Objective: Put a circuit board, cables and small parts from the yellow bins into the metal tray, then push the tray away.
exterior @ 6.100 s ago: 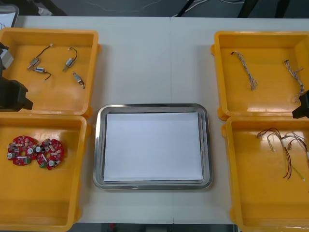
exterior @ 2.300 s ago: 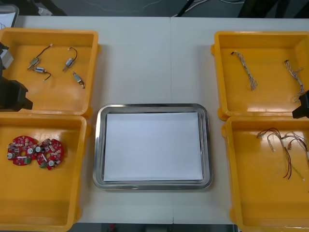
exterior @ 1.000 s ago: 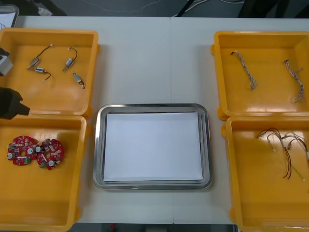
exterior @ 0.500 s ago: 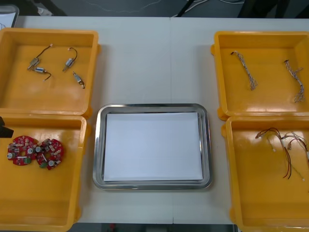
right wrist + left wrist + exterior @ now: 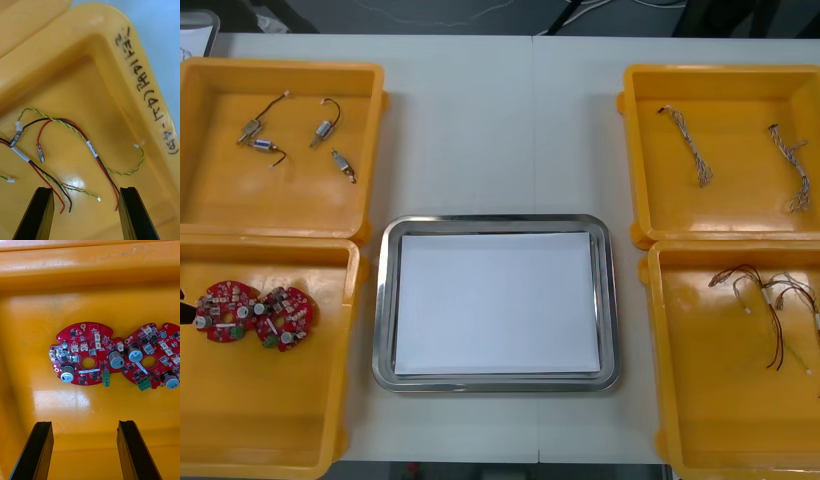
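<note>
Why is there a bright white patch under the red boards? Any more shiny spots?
Left wrist view: that is reflected light on the glossy floor of the boards' bin, between the circuit boards and the left gripper. Right wrist view: a softer sheen on the cables' bin under the cables, by the right gripper. Front view: the rim of the metal tray gleams.
</note>
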